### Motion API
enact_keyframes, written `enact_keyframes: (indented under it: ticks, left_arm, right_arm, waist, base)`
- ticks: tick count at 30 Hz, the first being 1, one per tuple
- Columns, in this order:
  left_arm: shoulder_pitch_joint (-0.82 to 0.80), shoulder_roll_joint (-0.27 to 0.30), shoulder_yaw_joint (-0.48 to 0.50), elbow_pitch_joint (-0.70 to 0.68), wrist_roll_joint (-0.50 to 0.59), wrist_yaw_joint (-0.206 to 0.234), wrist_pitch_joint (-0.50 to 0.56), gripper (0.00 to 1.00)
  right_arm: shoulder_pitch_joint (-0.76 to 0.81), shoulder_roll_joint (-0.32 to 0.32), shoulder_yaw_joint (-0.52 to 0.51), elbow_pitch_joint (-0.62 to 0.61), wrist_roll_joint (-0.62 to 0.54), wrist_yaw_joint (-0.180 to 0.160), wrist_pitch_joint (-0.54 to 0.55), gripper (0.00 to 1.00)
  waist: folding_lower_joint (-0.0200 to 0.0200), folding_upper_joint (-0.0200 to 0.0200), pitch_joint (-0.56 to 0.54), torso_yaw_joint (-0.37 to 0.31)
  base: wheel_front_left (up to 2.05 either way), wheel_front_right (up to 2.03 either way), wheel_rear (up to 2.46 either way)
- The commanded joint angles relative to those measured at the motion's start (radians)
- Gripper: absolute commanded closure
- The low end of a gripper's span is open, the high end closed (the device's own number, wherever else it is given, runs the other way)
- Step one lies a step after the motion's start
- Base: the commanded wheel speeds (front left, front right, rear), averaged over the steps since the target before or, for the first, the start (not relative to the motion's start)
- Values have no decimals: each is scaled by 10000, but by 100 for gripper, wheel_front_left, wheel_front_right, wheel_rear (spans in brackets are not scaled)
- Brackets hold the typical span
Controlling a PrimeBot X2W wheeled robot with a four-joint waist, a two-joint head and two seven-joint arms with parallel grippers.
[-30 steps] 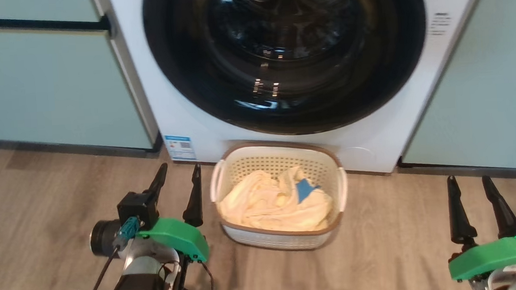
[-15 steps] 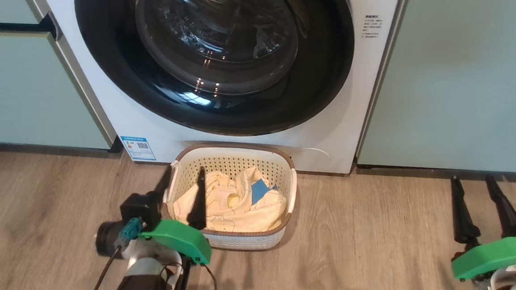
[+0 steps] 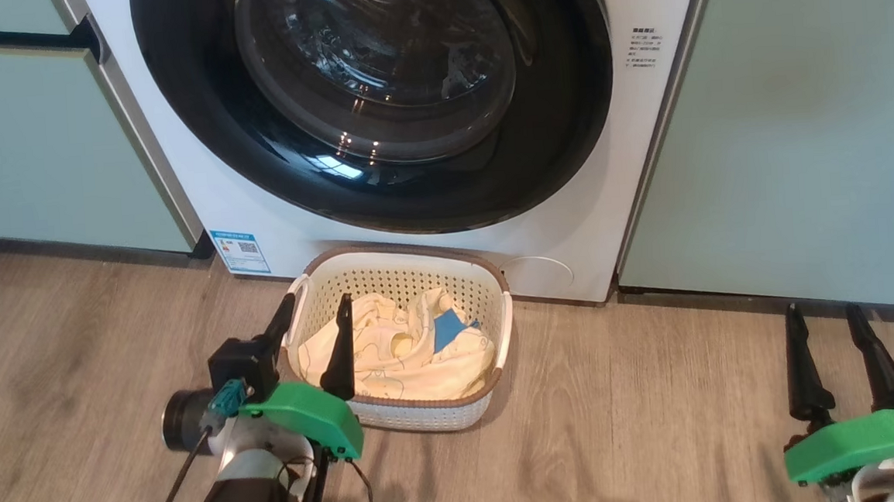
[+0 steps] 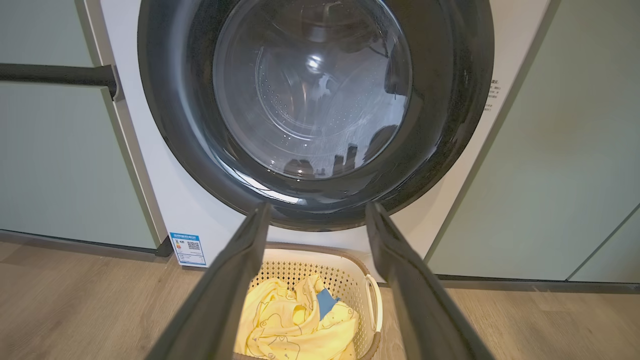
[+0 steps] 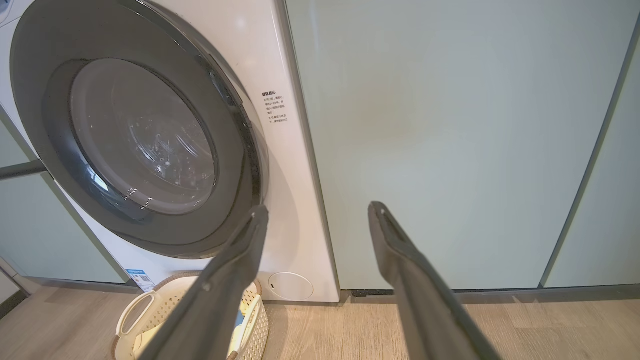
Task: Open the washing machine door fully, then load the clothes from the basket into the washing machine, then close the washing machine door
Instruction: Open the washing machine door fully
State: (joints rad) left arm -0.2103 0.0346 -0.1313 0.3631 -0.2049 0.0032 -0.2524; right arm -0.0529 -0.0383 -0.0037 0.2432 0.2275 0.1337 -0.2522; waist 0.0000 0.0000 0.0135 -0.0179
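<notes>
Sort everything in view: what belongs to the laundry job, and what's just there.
Job:
washing machine door, shut
washing machine
basket
clothes, in the basket

Just there:
pale green cabinets
black cabinet handle
wooden floor
blue sticker

One washing machine (image 3: 627, 154), one door (image 3: 565, 158), one basket (image 3: 426, 417), one pile of clothes (image 3: 399, 355), one blue sticker (image 3: 239, 252), two grippers: left gripper (image 3: 315, 298), right gripper (image 3: 821, 309).

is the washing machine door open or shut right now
Shut. The washing machine door lies flush against the white front of the washing machine, covering the drum mouth, with no gap visible at its rim.
</notes>
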Motion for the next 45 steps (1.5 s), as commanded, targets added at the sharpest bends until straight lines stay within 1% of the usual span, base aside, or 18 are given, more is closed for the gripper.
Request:
enact_keyframes:
  ticks: [1, 5, 16, 17, 18, 19, 20, 21, 22, 23, 26, 31, 35, 39, 43, 45]
  left_arm:
    - [-567, 156, 380, -286, 48, 79, -93, 0]
    - [-543, 156, 436, -296, 5, 190, -93, 0]
    - [-504, 156, 538, -189, -94, 325, -93, 0]
    - [-504, 156, 547, -178, -92, 336, -93, 0]
    - [-505, 156, 559, -166, -92, 355, -93, 0]
    - [-508, 156, 579, -148, -98, 366, -93, 0]
    - [-512, 156, 602, -126, -102, 370, -93, 0]
    - [-518, 156, 616, -106, -103, 366, -93, 0]
    - [-522, 156, 624, -90, -106, 359, -93, 0]
    - [-524, 156, 631, -78, -114, 356, -93, 0]
    - [-497, 156, 610, 11, -143, 354, -93, 0]
    - [-497, 156, 551, 112, -181, 307, -93, 0]
    - [-526, 156, 458, 154, -222, 299, -93, 0]
    - [-608, 156, 386, 168, -208, 323, -93, 0]
    - [-724, 156, 360, 150, -187, 329, -93, 0]
    - [-767, 156, 360, 141, -168, 323, -93, 0]
  right_arm:
    - [-500, -120, 200, -330, 24, -30, -95, 0]
    - [-479, -120, 228, -352, -11, -30, -95, 0]
    - [-534, -120, 323, -445, -141, -30, -95, 0]
    - [-547, -120, 332, -460, -142, -30, -95, 10]
    - [-558, -120, 348, -474, -132, -30, -95, 22]
    - [-566, -120, 372, -476, -75, -30, -95, 36]
    - [-580, -120, 380, -461, 51, -30, -95, 53]
    - [-602, -120, 410, -449, 175, -30, -95, 61]
    - [-624, -120, 471, -435, 424, -30, -95, 74]
    - [-648, -120, 504, -401, 756, -30, -95, 82]
    - [-811, -120, 496, -333, 1476, -30, -95, 100]
    - [-1196, -120, 332, -124, 2631, -30, -95, 100]
    - [-1659, -173, 309, 147, 4094, -30, -95, 100]
    - [-2125, -468, 459, 290, 6499, -30, -95, 100]
    - [-2671, -1058, 709, 425, 8865, -30, -66, 100]
    - [-2968, -1382, 816, 488, 9816, -30, 72, 100]
  waist:
    - [0, 0, -3, 6]
    - [0, 0, -31, 13]
    - [0, 0, -94, 53]
    - [0, 0, -94, 61]
    - [0, 0, -93, 70]
    - [0, 0, -91, 81]
    - [0, 0, -87, 95]
    - [0, 0, -84, 110]
    - [0, 0, -81, 128]
    - [0, 0, -81, 143]
    - [0, 0, -76, 197]
    - [0, 0, -33, 306]
    - [0, 0, 59, 473]
    - [0, 0, 229, 640]
    - [0, 0, 457, 806]
    - [0, 0, 587, 871]
  base:
    - [0, 0, 0]
    - [0, 0, 0]
    - [0, 0, 0]
    - [0, 0, 0]
    - [0, 0, 0]
    - [0, 0, 0]
    - [0, 0, 0]
    - [0, 0, 0]
    - [0, 0, 0]
    - [0, 0, 0]
    - [0, 0, 0]
    - [0, 0, 0]
    - [0, 0, 0]
    - [0, 0, 0]
    - [0, 0, 0]
    - [0, 0, 0]
